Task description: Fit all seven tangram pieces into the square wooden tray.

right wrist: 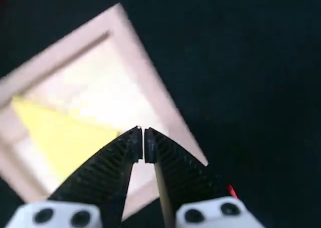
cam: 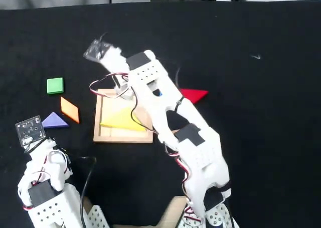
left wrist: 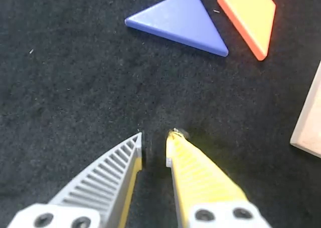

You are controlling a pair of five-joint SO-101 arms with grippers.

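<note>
The square wooden tray [cam: 99,119] lies left of the table's middle with a yellow triangle [cam: 123,119] inside it. My right gripper [cam: 122,89] hangs over the tray's far edge; in its wrist view the right gripper [right wrist: 142,139] is shut and empty above the tray [right wrist: 128,42] and the yellow triangle [right wrist: 55,133]. Left of the tray lie a green square [cam: 55,85], an orange parallelogram [cam: 69,109] and a blue triangle [cam: 54,120]. A red triangle [cam: 193,94] lies right of the tray. My left gripper [left wrist: 154,138], fingers nearly together and empty, hovers near the blue triangle [left wrist: 180,20] and orange parallelogram [left wrist: 248,15].
The right arm [cam: 165,112] stretches across the tray's right side and hides part of it; a bit of blue [cam: 158,92] peeks from under it. The left arm [cam: 45,183] stands at the near left corner. A tray corner [left wrist: 310,123] borders the left wrist view.
</note>
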